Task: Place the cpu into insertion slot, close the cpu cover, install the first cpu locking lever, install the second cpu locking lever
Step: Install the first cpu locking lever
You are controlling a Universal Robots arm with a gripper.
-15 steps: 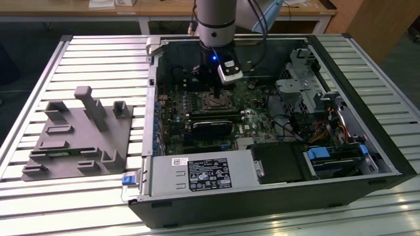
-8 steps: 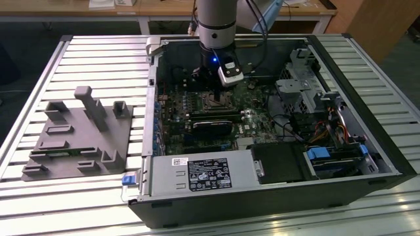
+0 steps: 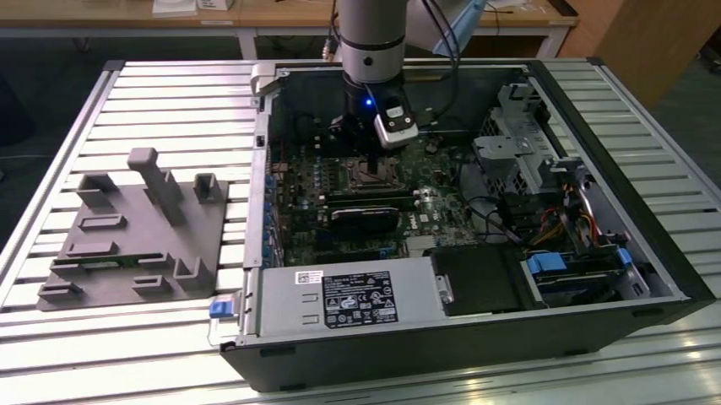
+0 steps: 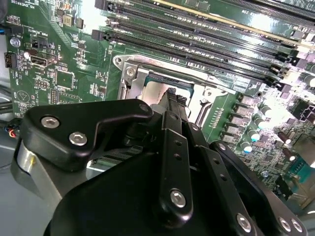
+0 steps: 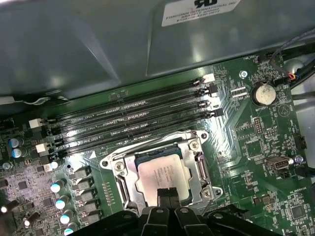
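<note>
You have a slatted metal surface (image 3: pixel 169 93) carrying an open computer case (image 3: pixel 664 278) lying on its side, with a grey plastic fixture (image 3: pixel 135 236) close beside it toward the exterior view's left. Inside the case you see the green board (image 3: pixel 304 211), a power supply with a label (image 3: pixel 360 297) along the near edge, and drive cages (image 3: pixel 529 143) toward the exterior view's right.

Your arm (image 3: pixel 372 38) comes straight down from above into the case, its wrist vertical, with a small camera housing (image 3: pixel 396 125) on its side. The claw (image 3: pixel 372 164) points down directly over the socket area of the board.

On the board, four long black memory slots (image 5: pixel 133 115) run just beside the insertion slot (image 5: pixel 162 172). The cpu (image 5: pixel 160 174) lies flat in that slot, its silvery top exposed. The cpu cover (image 5: pixel 189 135) shows as a metal frame lying down around the chip; whether it is latched you cannot tell.

In the first wrist view the fingertips (image 5: pixel 167 194) sit close together at the cpu's near edge, apparently touching its top. In the second wrist view the claw (image 4: pixel 173 96) reaches the same spot, the jaws nearly together, gripping nothing you can see.
</note>
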